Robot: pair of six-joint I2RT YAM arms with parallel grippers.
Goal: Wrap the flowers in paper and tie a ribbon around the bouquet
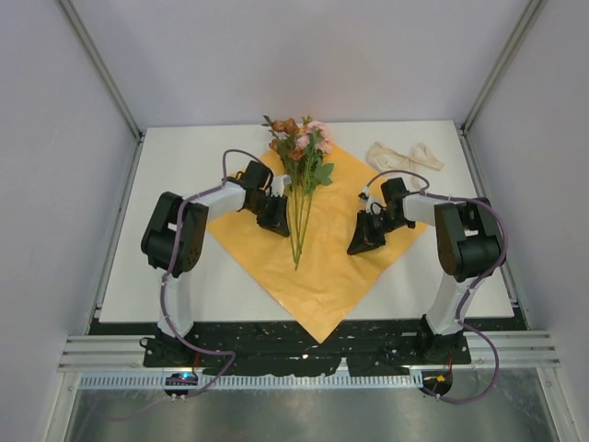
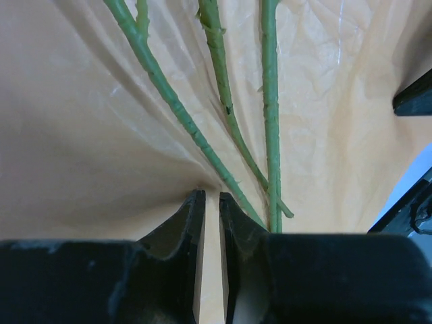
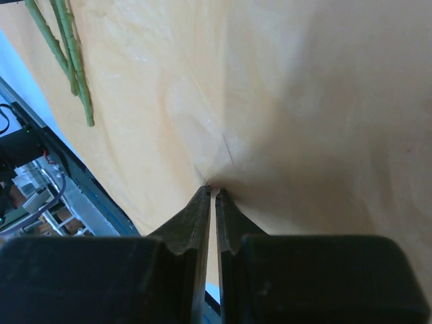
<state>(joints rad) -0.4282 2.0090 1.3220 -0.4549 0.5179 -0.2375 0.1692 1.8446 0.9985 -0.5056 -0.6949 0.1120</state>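
Showing the flowers point(image 1: 299, 180) lying along the middle of the paper point(image 1: 317, 272), with the sheet being pinched on either side

Running lengthwise from far to near across the diamond-turned sheet, pointing blooms over its far corner toward the back wall and bare stem ends toward the arm bases. Closing the left gripper point(image 2: 210, 196) to a narrow slit on a pucker of paper just beside the stems, on their left. Pinching the right gripper point(image 3: 212, 190) tight on another pucker, well apart from the stems on their right. Showing the ribbon point(image 1: 403, 157) lying in a loose heap on the white table point(image 1: 175, 267), beyond the paper's right corner
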